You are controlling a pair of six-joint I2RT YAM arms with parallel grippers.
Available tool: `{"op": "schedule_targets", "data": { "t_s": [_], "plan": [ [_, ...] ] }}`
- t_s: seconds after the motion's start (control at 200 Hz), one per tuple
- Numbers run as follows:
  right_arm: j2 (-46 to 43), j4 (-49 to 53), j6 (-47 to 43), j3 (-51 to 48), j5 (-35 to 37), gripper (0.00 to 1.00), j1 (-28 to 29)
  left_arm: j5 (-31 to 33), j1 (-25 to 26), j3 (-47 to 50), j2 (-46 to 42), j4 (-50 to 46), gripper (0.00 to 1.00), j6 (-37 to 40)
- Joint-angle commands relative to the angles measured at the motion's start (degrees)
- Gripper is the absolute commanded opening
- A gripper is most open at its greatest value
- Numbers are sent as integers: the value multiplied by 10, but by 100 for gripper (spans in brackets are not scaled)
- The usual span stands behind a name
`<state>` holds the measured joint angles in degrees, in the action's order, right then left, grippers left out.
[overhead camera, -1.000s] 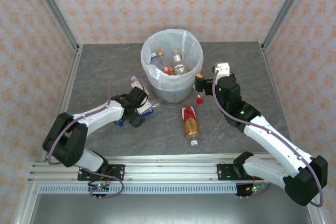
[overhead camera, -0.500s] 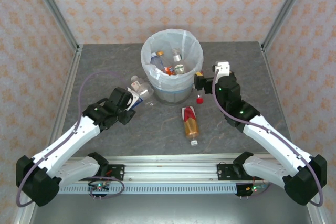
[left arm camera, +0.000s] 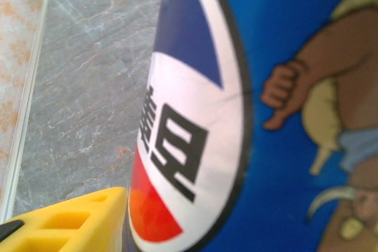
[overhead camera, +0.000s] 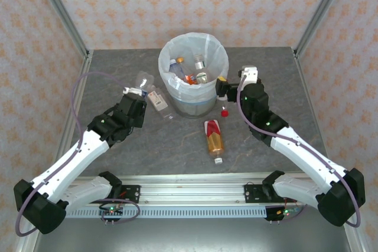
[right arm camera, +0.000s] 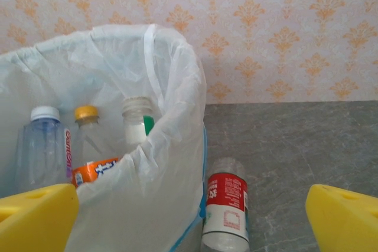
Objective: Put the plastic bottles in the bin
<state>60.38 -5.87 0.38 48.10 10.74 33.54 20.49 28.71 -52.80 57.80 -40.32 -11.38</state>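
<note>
My left gripper point(overhead camera: 137, 105) is shut on a clear plastic bottle point(overhead camera: 152, 95) with a blue label point(left arm camera: 283, 116), held off the table to the left of the bin point(overhead camera: 193, 44). One yellow finger point(left arm camera: 65, 222) shows beside the label; the other is hidden behind it. The bin, lined with a white bag point(right arm camera: 147, 163), holds several bottles point(overhead camera: 190, 75). My right gripper point(overhead camera: 222, 89) stands open at the bin's right side, above a red-labelled bottle point(right arm camera: 224, 208) lying against the bin's foot, red cap point(overhead camera: 224, 111) towards me. An amber-filled bottle point(overhead camera: 214, 137) lies mid-table.
Grey stone-look table point(overhead camera: 118, 157) with metal frame posts at the back corners point(overhead camera: 88, 51) and patterned walls on three sides. Both arm bases sit on the front rail point(overhead camera: 189, 196). The bin stands at the back centre between the two arms.
My left arm has stretched out and lifted the blue-label bottle up and away to the left, off the table. My right gripper edged slightly towards the bin, still open.
</note>
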Motion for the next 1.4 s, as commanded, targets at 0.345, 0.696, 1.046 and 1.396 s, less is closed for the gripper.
{"op": "schedule_targets", "data": {
  "t_s": [0.345, 0.696, 1.046, 1.396],
  "plan": [
    [-8, -58, 62, -20, 2, 99, -4, 87, -7, -62, 25, 67, 0, -173],
    [-10, -56, 83, -20, 4, 99, -4, 77, -6, -40, -14, 174, 0, -189],
    [-13, -51, 82, -15, 1, 99, -4, -48, -7, -144, 20, 275, 0, -111],
    [-28, -31, 92, -14, -1, 99, -4, -277, -2, -280, 148, 331, 0, -89]
  ]
}}
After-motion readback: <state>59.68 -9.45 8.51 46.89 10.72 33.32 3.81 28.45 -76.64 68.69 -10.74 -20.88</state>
